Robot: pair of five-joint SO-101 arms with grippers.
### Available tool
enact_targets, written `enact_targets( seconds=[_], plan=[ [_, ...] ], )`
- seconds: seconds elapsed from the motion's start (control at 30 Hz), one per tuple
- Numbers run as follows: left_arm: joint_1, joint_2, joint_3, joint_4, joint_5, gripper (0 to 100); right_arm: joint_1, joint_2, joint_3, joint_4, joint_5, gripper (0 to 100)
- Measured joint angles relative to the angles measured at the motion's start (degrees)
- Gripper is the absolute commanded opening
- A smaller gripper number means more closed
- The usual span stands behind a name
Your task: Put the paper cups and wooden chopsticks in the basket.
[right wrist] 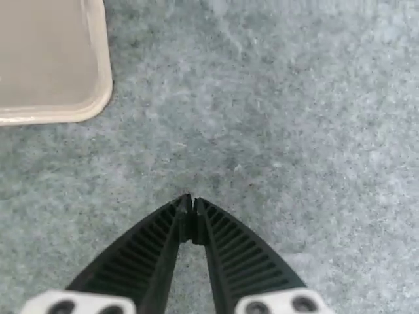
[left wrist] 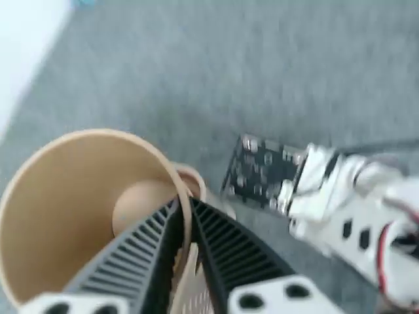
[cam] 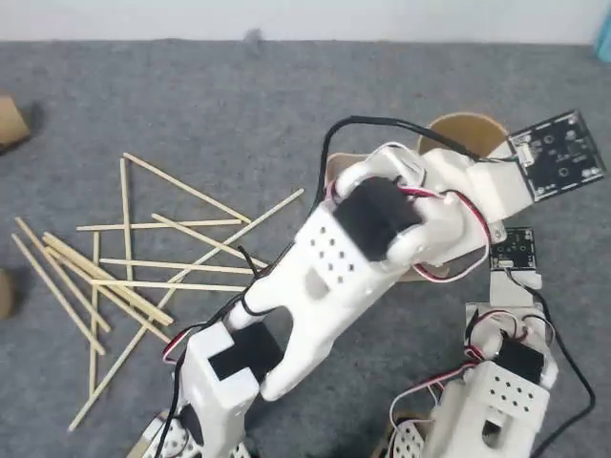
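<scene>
At the far left of the high view, a brown object is being cut off by the frame edge, and what it is cannot be told. Just right of it, the wooden chopsticks are being shown lying flat in a loose, crossing heap on the grey table cover. Several are pointing roughly left to right. Others are slanting, and one long stick is running from the near left up toward the middle of the table.

In the centre, the left arm is being stretched diagonally from the near edge toward the far right. At its end, right of centre and well apart from the chopsticks, a paper cup is being held off the table cover. Its open mouth is turned upward and its long axis is standing close to upright.

In the left wrist view, the cup is being pinched by the left gripper. One finger is being kept inside the rim and the other outside, and the wall is being squeezed between them.

At the near right, the right arm is being kept low. In its own wrist view, the right gripper is being held over bare cover with its fingers pressed together on nothing. The pale rounded corner of the basket is being shown a little apart from its tips.
</scene>
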State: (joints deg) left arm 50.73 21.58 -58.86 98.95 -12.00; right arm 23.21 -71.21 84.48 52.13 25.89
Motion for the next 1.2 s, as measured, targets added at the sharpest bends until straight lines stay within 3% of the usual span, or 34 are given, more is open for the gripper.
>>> enact_targets(
  seconds=[0.33, 0.57, 0.9, 1.2],
  plan=[
    [0.9, -4.1, 11.4, 0.0, 0.0, 2, -0.7, 0.0, 0.0, 0.0, 0.0, 0.8],
    [-1.7, -4.1, 11.5, -0.2, 0.0, 24, -1.0, 0.0, 0.0, 0.0, 0.0, 0.8],
    [-7.4, -5.7, 3.3, 0.0, 2.5, 17, -1.0, 0.0, 0.0, 0.0, 0.0, 0.8],
    [-14.2, -26.6, 11.1, 0.0, 2.6, 17, -0.3, 0.0, 0.0, 0.0, -0.2, 0.8]
  ],
)
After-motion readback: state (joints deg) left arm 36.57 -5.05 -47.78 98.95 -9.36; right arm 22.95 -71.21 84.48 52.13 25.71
